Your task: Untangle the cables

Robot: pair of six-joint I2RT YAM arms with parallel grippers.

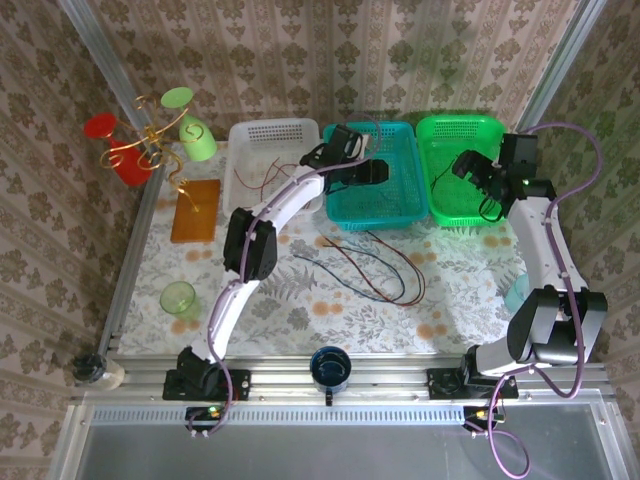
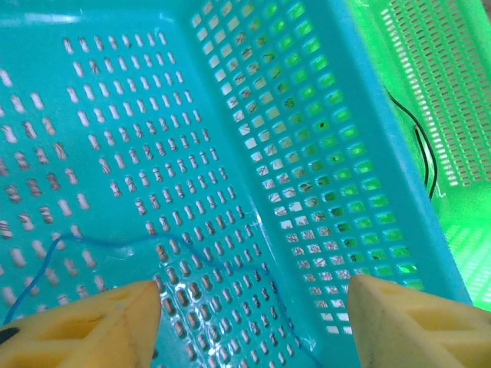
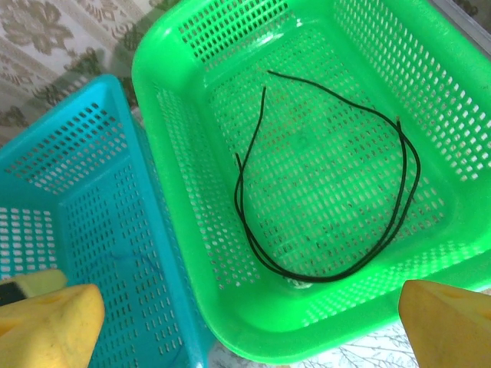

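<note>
From above, the left arm (image 1: 262,215) reaches out to the teal basket (image 1: 398,200), its jaws hanging over the basket's floor. The right arm (image 1: 540,245) holds its jaws over the green basket (image 1: 450,130). At the far left a white basket (image 1: 250,135) holds a red cable (image 1: 263,172). A loose bunch of red, black and blue cables (image 1: 380,270) lies on the bench (image 1: 300,305) just near of the teal basket, well apart from both sets of jaws.

At the left wrist, the jaws stand spread with nothing between them, over the teal basket's perforated floor (image 2: 115,138). A thin blue cable (image 2: 115,241) lies there, running under the gap between the yellow fingers (image 2: 100,322). To the right, two black cables lie in the green basket.

At the right wrist, the jaws are spread wide and hold nothing. The two black cables lie in one open loop on the green basket's floor (image 3: 322,153), beyond the fingers (image 3: 46,330) and touching neither.
</note>
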